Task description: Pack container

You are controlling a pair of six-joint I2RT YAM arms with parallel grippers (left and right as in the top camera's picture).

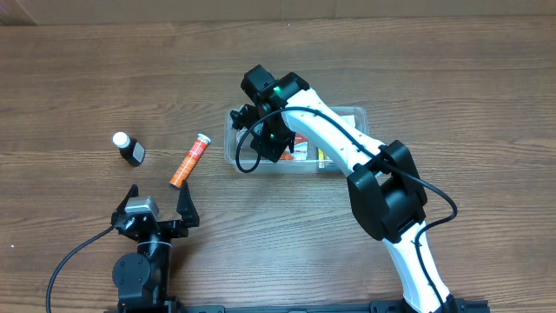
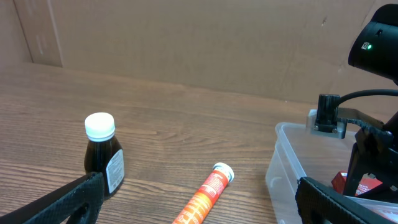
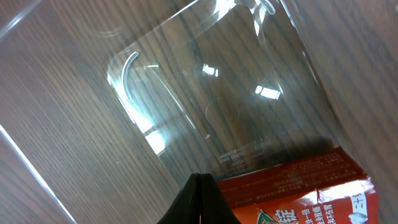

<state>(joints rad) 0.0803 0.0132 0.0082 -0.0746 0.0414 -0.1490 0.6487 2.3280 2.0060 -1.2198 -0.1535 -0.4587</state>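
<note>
The clear container (image 1: 352,114) stands right of centre on the table, with a red box (image 1: 301,149) and other small packs inside. My right gripper (image 1: 272,142) hangs over its left end. In the right wrist view its fingers (image 3: 200,179) are shut together and empty, just above the container's clear floor (image 3: 186,93) and beside the red box (image 3: 298,186). My left gripper (image 1: 158,198) is open and empty near the front edge. In the left wrist view (image 2: 199,208) it faces an orange tube (image 2: 205,196), a dark bottle (image 2: 102,155) and the container's wall (image 2: 286,155).
The orange tube (image 1: 190,160) lies on the table left of the container, about a hand's width from it. The dark bottle with a white cap (image 1: 129,149) stands further left. The right arm (image 1: 387,187) stretches from the front right across the container.
</note>
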